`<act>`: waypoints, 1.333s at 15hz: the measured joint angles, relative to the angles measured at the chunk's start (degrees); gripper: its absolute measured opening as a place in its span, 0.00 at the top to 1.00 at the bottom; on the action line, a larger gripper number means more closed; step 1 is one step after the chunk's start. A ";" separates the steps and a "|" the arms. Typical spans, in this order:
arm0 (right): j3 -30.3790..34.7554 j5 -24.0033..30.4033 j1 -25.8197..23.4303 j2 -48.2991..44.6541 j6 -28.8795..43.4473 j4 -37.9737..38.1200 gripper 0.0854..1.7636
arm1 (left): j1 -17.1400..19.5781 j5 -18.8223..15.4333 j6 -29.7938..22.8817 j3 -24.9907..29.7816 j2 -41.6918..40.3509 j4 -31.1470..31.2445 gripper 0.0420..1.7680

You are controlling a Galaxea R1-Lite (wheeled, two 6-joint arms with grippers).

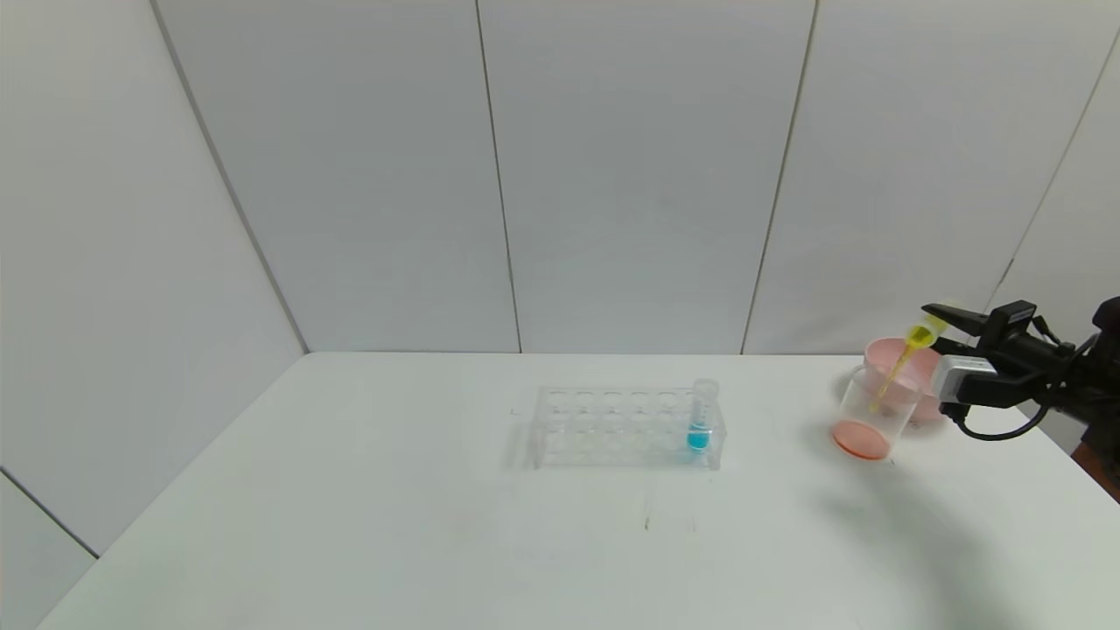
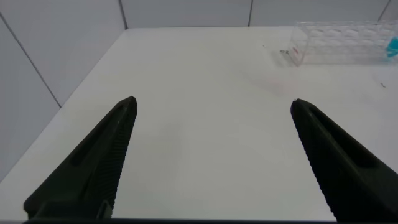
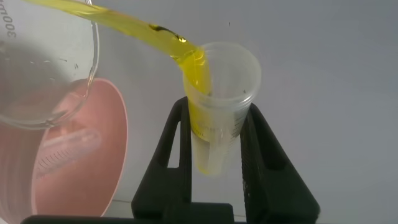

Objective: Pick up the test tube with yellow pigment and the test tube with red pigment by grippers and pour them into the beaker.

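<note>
My right gripper (image 1: 932, 319) is shut on the test tube with yellow pigment (image 1: 920, 334) and holds it tipped over the beaker (image 1: 875, 411). A thin yellow stream (image 1: 892, 376) runs from the tube's mouth into the beaker, which has red-orange liquid at its bottom. The right wrist view shows the tube (image 3: 217, 93) between the two fingers of the right gripper (image 3: 216, 109), and the stream (image 3: 124, 18) crossing the beaker's rim (image 3: 93, 56). No tube with red liquid shows. My left gripper (image 2: 212, 106) is open and empty above bare table, outside the head view.
A pink bowl (image 1: 910, 363) stands right behind the beaker; a clear tube-like object (image 3: 65, 149) lies in it. A clear tube rack (image 1: 612, 429) at mid-table holds a tube with blue liquid (image 1: 698, 424). The rack (image 2: 336, 40) also shows in the left wrist view.
</note>
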 joint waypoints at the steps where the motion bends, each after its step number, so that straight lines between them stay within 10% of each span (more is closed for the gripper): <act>1: 0.22 -0.17 0.26 0.00 -0.73 -0.06 0.74 | 0.00 0.00 0.00 0.00 0.00 0.00 0.00; 20: 0.21 -5.28 0.74 -0.59 -3.66 1.88 0.74 | 0.00 0.00 0.00 0.00 0.00 0.00 0.00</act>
